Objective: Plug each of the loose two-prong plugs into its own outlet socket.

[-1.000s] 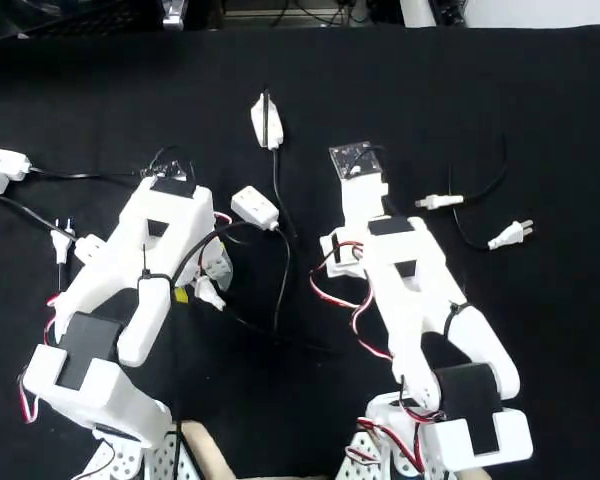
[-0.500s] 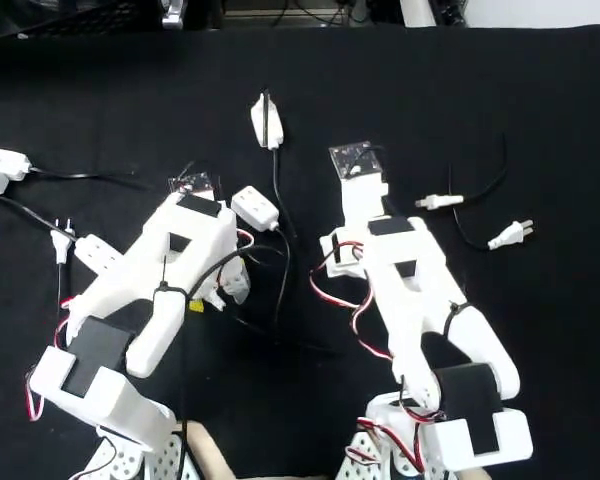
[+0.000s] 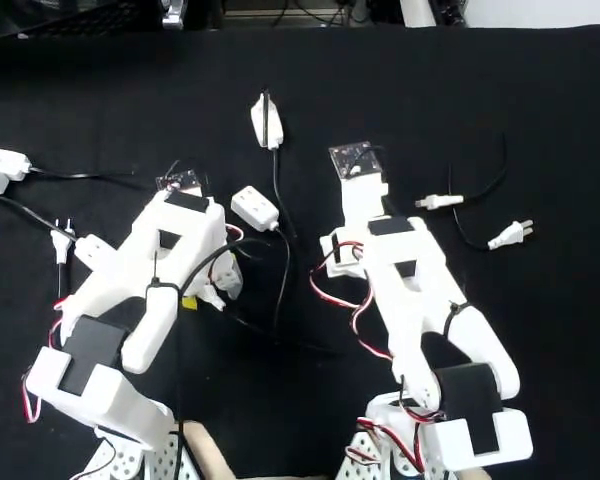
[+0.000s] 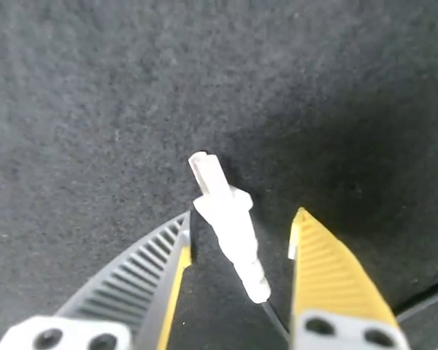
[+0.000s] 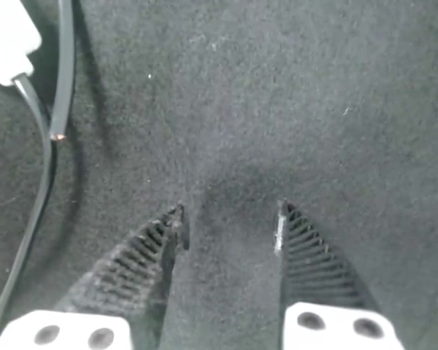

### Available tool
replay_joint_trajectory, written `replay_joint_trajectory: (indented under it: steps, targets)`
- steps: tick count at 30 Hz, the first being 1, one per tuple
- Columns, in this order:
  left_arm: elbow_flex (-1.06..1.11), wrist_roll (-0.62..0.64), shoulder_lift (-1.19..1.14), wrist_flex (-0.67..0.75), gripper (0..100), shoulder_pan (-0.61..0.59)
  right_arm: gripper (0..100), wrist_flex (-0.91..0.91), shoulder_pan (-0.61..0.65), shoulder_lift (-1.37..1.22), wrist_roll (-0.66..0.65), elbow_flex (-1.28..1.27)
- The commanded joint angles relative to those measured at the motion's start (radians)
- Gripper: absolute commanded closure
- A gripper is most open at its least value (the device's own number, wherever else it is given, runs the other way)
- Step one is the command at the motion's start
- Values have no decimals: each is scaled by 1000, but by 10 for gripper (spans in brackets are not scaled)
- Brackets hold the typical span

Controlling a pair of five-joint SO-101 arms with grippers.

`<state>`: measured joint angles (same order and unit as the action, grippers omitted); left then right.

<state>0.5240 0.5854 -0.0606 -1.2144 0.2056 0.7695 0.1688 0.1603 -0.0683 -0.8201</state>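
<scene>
1. The plug (image 4: 230, 226) lies between the left gripper's (image 4: 242, 217) wide jaws, seemingly on the cloth (image 4: 95, 87), and is not yet clamped.
2. It looks light and made of hard plastic. Its cord (image 4: 276, 324) may tug. It is best gripped across the body, behind the prongs (image 4: 203, 166).
3. The right gripper (image 5: 230, 219) hangs with jaws wide over bare cloth.
4. The cloth looks soft and grippy. Cords (image 3: 283, 262) crowd the nearest socket (image 3: 254, 207).
</scene>
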Motion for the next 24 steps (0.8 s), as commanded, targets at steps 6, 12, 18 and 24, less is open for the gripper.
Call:
replay_joint_trajectory:
  steps: [6, 12, 18, 24]
  targets:
    - [-44, -5, 40, 5, 777, -22, 806, -9, 12, 1, -8, 41]
    - [-51, -5, 40, 14, 777, -44, 806, -9, 12, 1, -8, 41]
    - [-59, -3, 40, 11, 858, -36, 807, -9, 12, 1, -8, 41]
    - [-62, 2, 38, 5, 954, -27, 807, -9, 12, 1, -8, 41]
